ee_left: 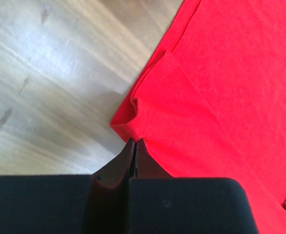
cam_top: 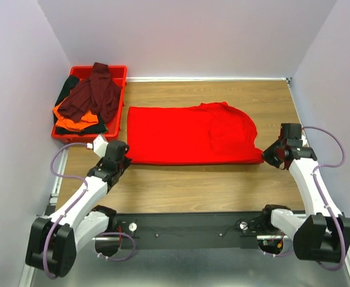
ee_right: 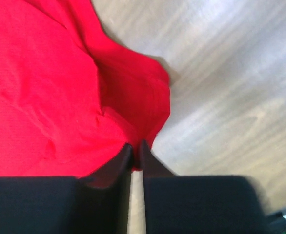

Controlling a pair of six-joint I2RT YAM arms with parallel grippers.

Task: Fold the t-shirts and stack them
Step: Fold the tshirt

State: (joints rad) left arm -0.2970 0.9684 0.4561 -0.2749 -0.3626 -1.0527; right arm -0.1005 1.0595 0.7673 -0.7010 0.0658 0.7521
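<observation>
A bright red t-shirt lies spread across the wooden table, folded lengthwise. My left gripper is shut on its near left corner. My right gripper is shut on its near right corner. The dark maroon t-shirt, the orange t-shirt and the black t-shirt lie heaped in a red plastic tray at the far left.
The tray stands against the left wall at the back corner. Bare wood runs between the shirt and the arm bases. Grey walls close the table on three sides.
</observation>
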